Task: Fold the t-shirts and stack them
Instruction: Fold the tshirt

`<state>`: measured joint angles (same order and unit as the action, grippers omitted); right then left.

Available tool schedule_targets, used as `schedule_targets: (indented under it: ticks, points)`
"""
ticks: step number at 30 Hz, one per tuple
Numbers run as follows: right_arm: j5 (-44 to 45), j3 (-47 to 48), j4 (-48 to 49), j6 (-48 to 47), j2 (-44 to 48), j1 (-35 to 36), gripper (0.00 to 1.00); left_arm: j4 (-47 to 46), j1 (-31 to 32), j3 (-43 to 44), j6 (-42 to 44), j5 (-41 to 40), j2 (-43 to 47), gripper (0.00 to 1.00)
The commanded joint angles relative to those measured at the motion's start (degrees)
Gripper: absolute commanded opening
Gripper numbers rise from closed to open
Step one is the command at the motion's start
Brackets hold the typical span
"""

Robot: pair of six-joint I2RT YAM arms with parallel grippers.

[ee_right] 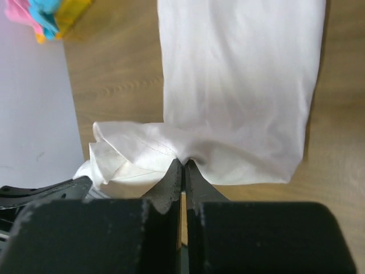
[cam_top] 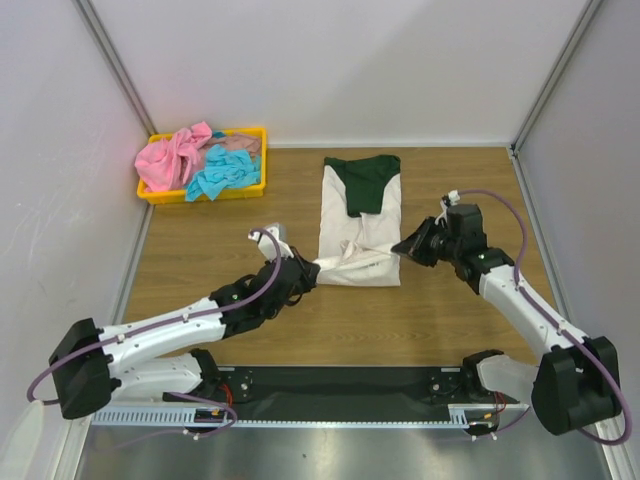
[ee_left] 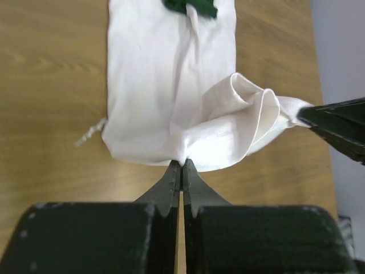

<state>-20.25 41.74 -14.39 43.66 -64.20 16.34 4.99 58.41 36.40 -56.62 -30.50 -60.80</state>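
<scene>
- A wooden table (cam_top: 200,260) with light brown grain fills the middle of the space.
- A plain white back wall (cam_top: 330,70) rises from the table's far edge.
- A white left wall (cam_top: 50,200) and a white right wall (cam_top: 590,180) close the table's sides.
- Grey metal posts (cam_top: 112,62) run up the two corners behind the table.
- A black strip (cam_top: 340,383) lies along the table's near edge, with a brushed metal surface (cam_top: 350,455) just below it.
- Even, soft light falls on the table.
</scene>
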Motion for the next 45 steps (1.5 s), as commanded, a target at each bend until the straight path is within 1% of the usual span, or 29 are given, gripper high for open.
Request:
schedule_targets:
  ticks: [1,4,8,12,17,20,28,34,38,45]
  points:
    - [-3.1,4.8,7.0,-2.2,-3.5,-3.2,0.0,-7.5,-4.1,4.5,7.3,-1.1,-3.8,0.0]
    - [-4.1,7.0,9.6,-2.6,-7.2,-4.9,0.0,-9.0,-7.4,8.0,10.2,2.4,-8.7,0.0]
    - [-4.0,10.0,10.3,-3.1,-11.3,-6.0,0.0,-10.4,-10.9,12.5,12.8,6.3,-15.0,0.0]
    - [-3.7,11.5,10.5,-3.7,-15.5,-7.0,0.0,-10.9,-13.3,17.4,14.0,9.0,-20.7,0.0]
    - [-6.4,13.3,11.9,-3.6,-21.6,-9.4,0.0,-10.3,-16.3,20.9,13.1,11.7,-26.9,0.0]
    - [-6.6,14.4,12.7,-4.0,-24.6,-9.7,0.0,-10.9,-17.4,21.8,12.8,12.0,-29.5,0.0]
    - [-9.3,18.1,13.8,-4.9,-31.9,-10.5,0.0,-13.4,-20.5,24.3,11.5,16.4,-36.1,0.0]
    - [-8.6,21.2,13.4,-6.0,-36.1,-10.4,0.0,-16.1,-21.8,25.7,10.8,18.3,-39.6,0.0]
    - [-7.7,22.5,13.5,-6.5,-37.7,-10.6,0.0,-15.9,-22.2,28.0,11.0,18.5,-43.1,0.0]
    - [-6.6,24.6,12.6,-7.4,-40.9,-11.0,0.0,-14.6,-23.0,29.4,10.0,17.9,-45.6,0.0]
